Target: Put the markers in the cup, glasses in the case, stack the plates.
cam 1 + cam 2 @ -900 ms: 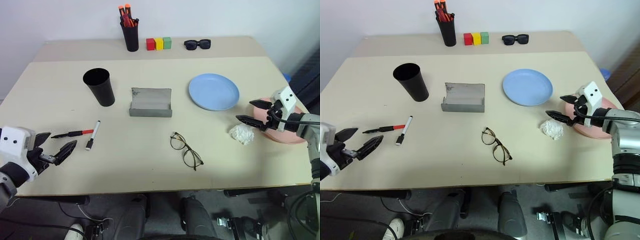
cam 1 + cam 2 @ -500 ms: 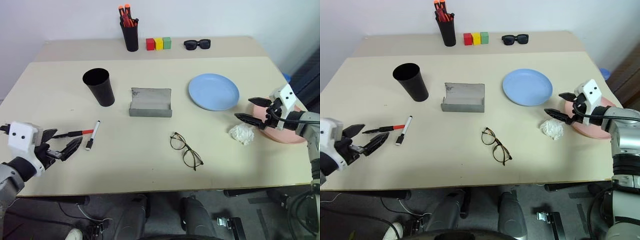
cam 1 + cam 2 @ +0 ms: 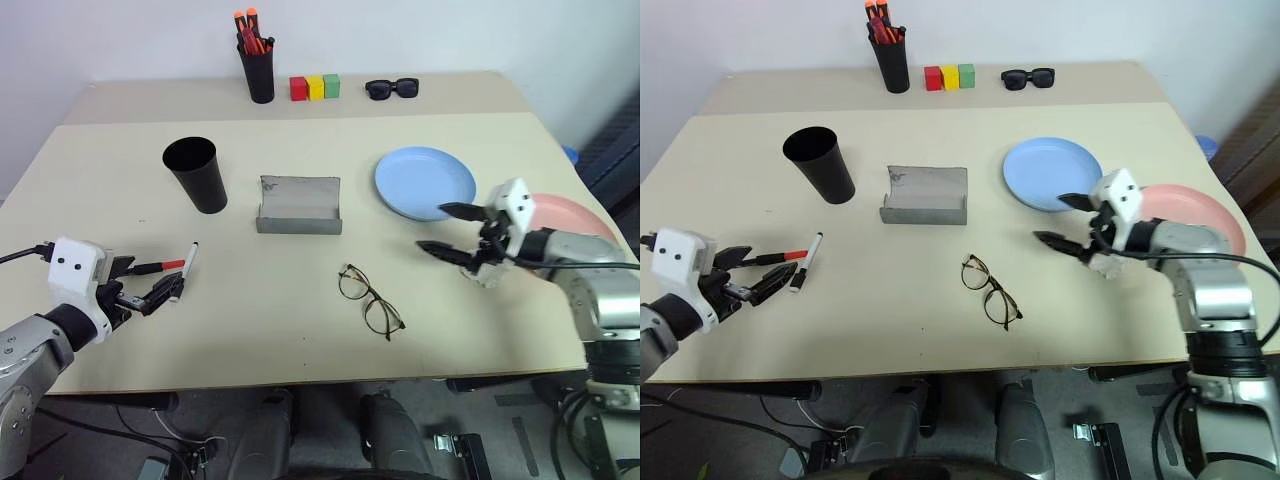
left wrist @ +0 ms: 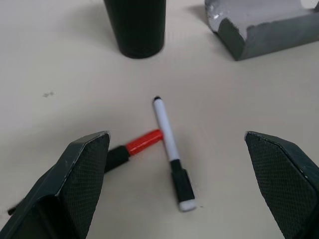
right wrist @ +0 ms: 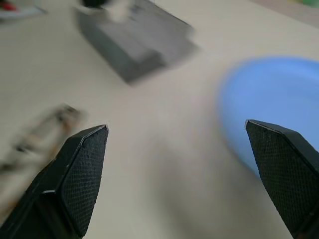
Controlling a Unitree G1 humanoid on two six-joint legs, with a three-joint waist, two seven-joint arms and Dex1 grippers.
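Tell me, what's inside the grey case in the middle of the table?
The grey case lies open, and the part of its inside that shows is bare grey lining. Its low front wall hides the bottom strip. The glasses lie on the table nearer the robot, outside it.

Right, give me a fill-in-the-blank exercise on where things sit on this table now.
1. The grey case lies open between the black cup and the ____ plate.
2. The glasses lie on the table, ____ the case.
3. The left tool hovers with jaws ____ beside the two markers.
4. The pink plate lies ____ the blue one, not stacked.

Missing words: blue; outside; open; beside
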